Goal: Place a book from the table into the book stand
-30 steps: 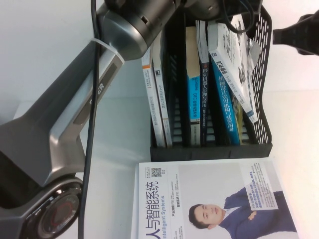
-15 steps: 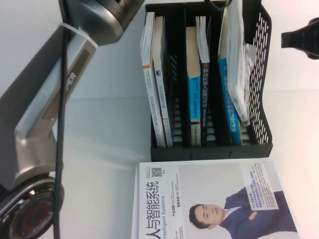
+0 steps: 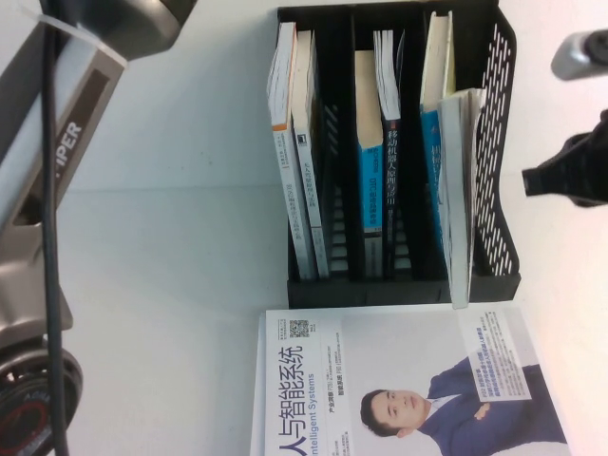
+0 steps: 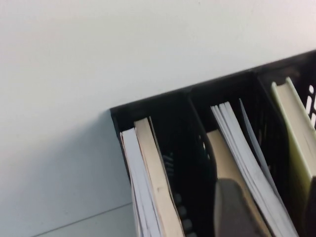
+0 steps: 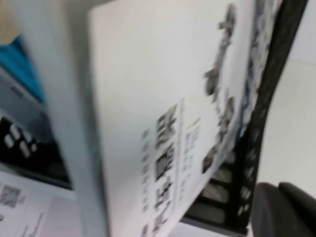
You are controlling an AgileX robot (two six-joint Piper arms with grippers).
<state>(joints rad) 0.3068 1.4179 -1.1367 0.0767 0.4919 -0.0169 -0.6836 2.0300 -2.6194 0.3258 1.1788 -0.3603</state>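
Book in stand; R gripper beside; L gripper out of view

left hand: raised, upper left | right hand: far right edge

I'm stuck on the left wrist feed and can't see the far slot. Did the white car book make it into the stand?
Observer: Yes. The book stands on edge in the rightmost slot of the book stand, and its near end seems to reach past the front rim.
Operator: Where's the right tool?
Observer: The right tool is to the right of the stand, apart from its mesh wall.
Operator: And my left tool?
Observer: The left tool shows only in your view, near the slots. The high view shows just its arm, far left of the stand.
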